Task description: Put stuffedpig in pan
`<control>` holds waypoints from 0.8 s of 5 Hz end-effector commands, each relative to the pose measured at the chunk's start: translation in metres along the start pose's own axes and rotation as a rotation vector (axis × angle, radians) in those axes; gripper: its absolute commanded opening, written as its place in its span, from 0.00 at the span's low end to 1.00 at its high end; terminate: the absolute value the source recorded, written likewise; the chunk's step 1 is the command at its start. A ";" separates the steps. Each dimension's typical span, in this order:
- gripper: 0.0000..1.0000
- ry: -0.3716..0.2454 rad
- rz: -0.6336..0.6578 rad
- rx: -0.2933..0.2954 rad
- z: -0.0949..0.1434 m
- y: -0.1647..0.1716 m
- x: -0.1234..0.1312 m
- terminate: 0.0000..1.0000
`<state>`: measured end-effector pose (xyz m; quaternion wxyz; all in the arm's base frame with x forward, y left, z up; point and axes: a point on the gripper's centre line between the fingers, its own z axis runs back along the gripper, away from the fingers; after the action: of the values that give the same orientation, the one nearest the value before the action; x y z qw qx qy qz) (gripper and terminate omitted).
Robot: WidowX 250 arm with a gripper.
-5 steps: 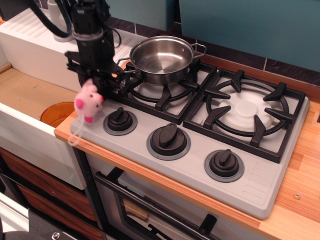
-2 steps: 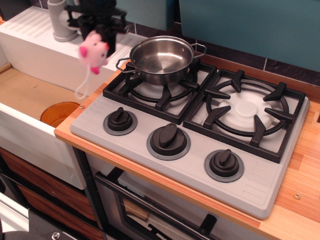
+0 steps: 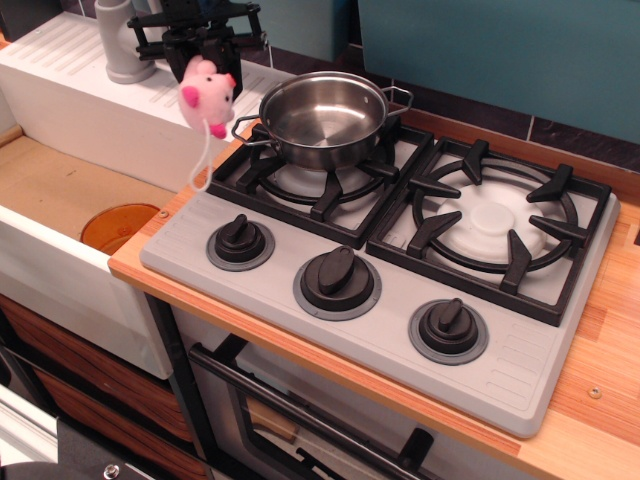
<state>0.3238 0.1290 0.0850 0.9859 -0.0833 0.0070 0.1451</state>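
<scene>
Pale-pink plush is seen aloft at the upper left of the frame: the stuffedpig [image 3: 209,93] is held clear of every surface, pinched at its top by the black gripper [image 3: 207,52], whose fingers are closed on it. The toy's white string loop [image 3: 203,155] hangs straight down below it, its lower end seen over the wooden counter edge [image 3: 180,205] beside the hob. At 3 o'clock from the pig, near but apart from it, the pan [image 3: 324,117] is set on the rear-left burner grate [image 3: 318,175]; its steel bowl is seen bare inside, and one thin wire handle is pointed toward the toy. At 3 o'clock from that grate the right burner grate [image 3: 490,224] is seen with its pale cap in the middle. Along the grey front panel of the hob [image 3: 520,375], at 6 o'clock from the pan, three black knobs [image 3: 338,278] are lined up. At 9 o'clock from the pig a grey faucet base [image 3: 122,45] is stood on the white ribbed drainboard [image 3: 70,70], and at 7 o'clock an orange drain disc [image 3: 115,226] is seen in the sink basin. An oven door handle [image 3: 300,410] is visible below the counter.
</scene>
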 end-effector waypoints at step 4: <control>0.00 -0.136 0.185 0.062 0.033 -0.033 0.018 0.00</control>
<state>0.3473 0.1019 0.0919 0.9681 -0.0450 -0.0072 0.2466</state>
